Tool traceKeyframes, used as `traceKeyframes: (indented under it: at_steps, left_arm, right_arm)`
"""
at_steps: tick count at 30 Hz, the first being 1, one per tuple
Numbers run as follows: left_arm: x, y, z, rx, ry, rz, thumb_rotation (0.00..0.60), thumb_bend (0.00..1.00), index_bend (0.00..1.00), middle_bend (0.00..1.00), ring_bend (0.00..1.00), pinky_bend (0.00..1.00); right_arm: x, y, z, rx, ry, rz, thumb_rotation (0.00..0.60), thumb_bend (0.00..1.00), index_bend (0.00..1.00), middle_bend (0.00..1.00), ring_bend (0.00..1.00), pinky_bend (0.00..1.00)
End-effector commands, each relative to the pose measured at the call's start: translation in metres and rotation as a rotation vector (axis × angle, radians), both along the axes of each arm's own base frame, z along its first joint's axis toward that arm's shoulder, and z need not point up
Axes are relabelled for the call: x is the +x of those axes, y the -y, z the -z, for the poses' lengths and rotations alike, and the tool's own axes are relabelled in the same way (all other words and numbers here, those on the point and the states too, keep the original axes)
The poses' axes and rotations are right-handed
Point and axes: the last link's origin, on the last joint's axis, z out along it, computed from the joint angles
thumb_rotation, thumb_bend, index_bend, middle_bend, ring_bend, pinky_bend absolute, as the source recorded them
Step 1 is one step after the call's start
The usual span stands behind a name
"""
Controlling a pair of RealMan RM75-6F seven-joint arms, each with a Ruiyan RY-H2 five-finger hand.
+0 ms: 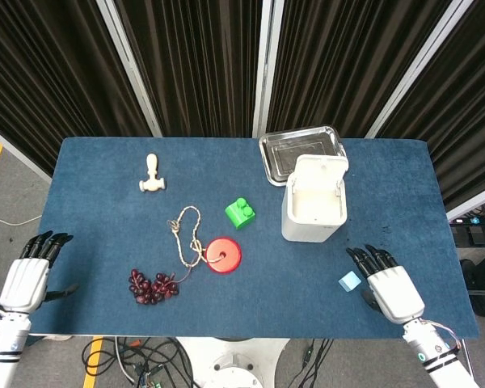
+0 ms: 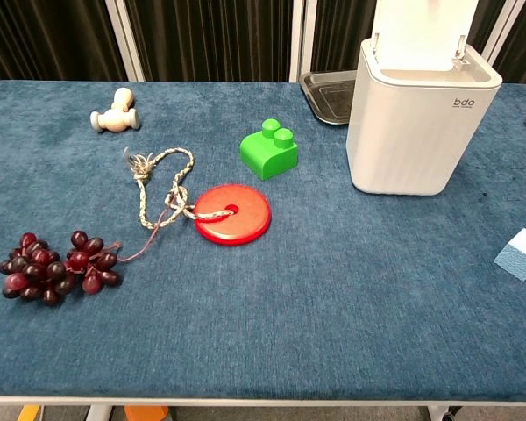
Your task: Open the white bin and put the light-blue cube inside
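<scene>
Beside the light-blue cube, the right hand hovers flat, fingers spread, holding nothing.

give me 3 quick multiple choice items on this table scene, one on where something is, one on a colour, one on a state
1. Where does the light-blue cube lie?
A. inside the bin
B. on the table, beside the right hand
C. in the metal tray

2. What colour is the two-stud block?
A. green
B. yellow
C. red

3. What is the state of the white bin?
A. lid shut
B. tipped over
C. lid standing open

Answers: B, the cube rests on the blue cloth left of the hand's fingers; A, the block is bright green; C, the lid stands upright behind the bin's opening.
</scene>
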Motion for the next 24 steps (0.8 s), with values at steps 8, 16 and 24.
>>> traceKeyframes:
  at_steps: [8,16,24]
  left_arm:
    - [-0.002,-0.001,-0.002,0.012,0.007,-0.005,0.6,0.05,0.17,0.14,0.07,0.11]
    - [-0.005,0.001,-0.002,0.006,0.01,-0.014,0.6,0.05,0.17,0.14,0.07,0.11]
    - [-0.006,0.003,-0.001,0.002,0.008,-0.014,0.6,0.05,0.17,0.14,0.07,0.11]
  right_arm:
    - [-0.023,0.019,0.036,0.112,-0.068,0.115,0.6,0.23,0.0,0.19,0.13,0.23]
    - [-0.02,0.021,0.047,0.126,-0.059,0.091,0.6,0.26,0.14,0.3,0.28,0.48]
    - [-0.024,0.019,0.052,0.147,-0.061,0.114,0.6,0.32,0.4,0.42,0.41,0.63]
